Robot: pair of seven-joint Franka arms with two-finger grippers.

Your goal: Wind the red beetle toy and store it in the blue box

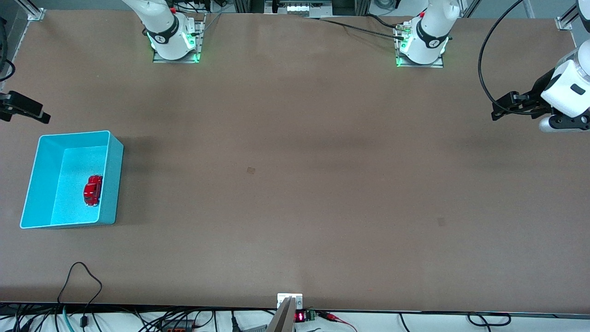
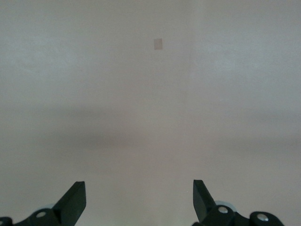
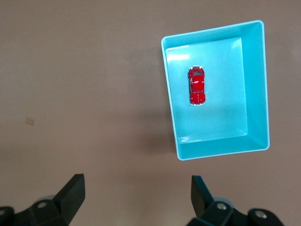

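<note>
Red beetle toy [image 1: 92, 190] sits on the floor of the blue box [image 1: 113, 184], near the wall facing the surface's [image 1: 295, 184] middle, at the right arm's end. We read storing as done; winding can't be judged. Right claw [image 3: 136, 197] hangs spread and empty, above bare surface beside the box. Left claw [image 2: 139, 200] waits spread, empty, over its own end.

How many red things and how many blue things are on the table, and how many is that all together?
Red: 1, the red beetle toy, sitting inside the box.
Blue: 1, the blue box, at the right arm's end of the table.
Total: 2
</note>
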